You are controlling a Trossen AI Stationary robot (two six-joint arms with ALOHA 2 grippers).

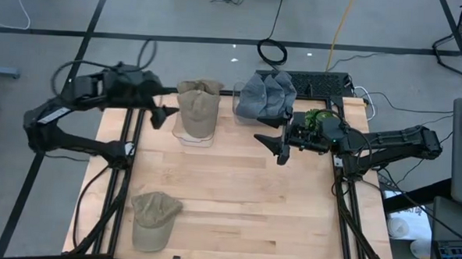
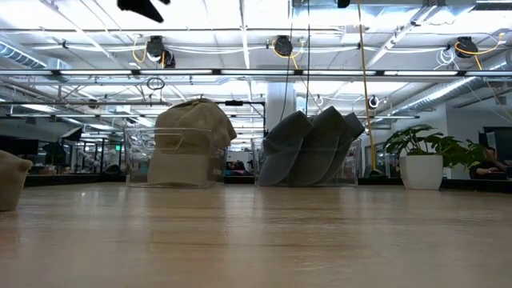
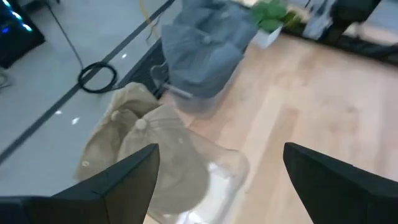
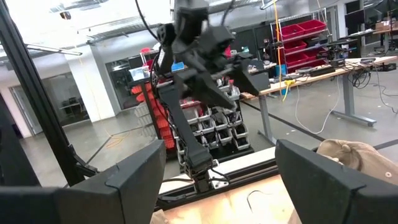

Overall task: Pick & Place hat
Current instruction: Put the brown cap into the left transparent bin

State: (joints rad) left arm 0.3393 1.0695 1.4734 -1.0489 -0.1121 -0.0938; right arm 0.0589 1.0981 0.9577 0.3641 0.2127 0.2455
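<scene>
A tan hat (image 1: 153, 218) lies flat on the wooden table near its front left corner; it also shows at the low view's edge (image 2: 12, 180). More tan hats (image 1: 198, 106) are stacked in a clear bin (image 3: 217, 180) at the back, and grey hats (image 1: 265, 94) fill a second clear bin beside it. My left gripper (image 1: 166, 105) hovers open just left of the tan stack, above table height, and holds nothing. My right gripper (image 1: 273, 147) hangs open in front of the grey hats, also holding nothing.
A potted plant (image 1: 319, 118) stands by the right arm at the back right. Black frame rails (image 1: 128, 152) run along the table's left and right sides. Bare wood (image 1: 243, 200) spreads across the table's middle and front.
</scene>
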